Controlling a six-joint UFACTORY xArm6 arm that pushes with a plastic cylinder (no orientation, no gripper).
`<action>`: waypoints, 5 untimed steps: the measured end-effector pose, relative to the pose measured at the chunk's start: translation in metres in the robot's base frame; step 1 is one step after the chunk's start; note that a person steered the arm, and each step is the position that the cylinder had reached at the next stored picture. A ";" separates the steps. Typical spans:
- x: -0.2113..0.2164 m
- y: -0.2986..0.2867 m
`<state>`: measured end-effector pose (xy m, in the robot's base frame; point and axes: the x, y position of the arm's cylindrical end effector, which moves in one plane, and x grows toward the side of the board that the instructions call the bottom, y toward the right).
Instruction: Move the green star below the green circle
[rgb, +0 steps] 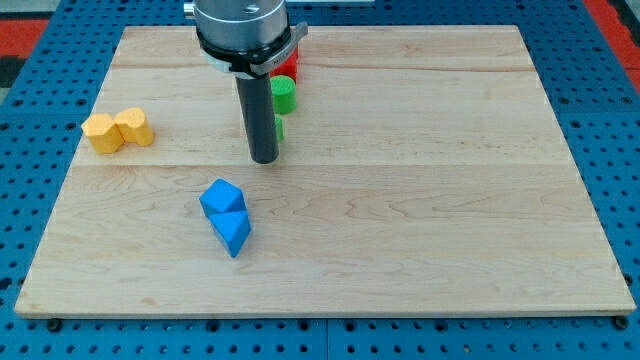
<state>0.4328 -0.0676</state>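
Rod status: no jaws fitted, so nothing is held; my tip (263, 159) rests on the wooden board (400, 200), the rod upright beneath the arm's grey flange (240, 25).

Green star (279, 128): largely hidden behind the rod, only a sliver showing at its right edge, just below the green circle (284, 94). Contact cannot be confirmed.

Red block (290, 66): just above the circle, shape unclear.

Recommendation: short, light nudges only, keeping clear of the circle. The star appears nearly placed.
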 end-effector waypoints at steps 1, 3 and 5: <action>0.000 0.002; 0.014 -0.054; -0.005 -0.048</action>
<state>0.4278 -0.1156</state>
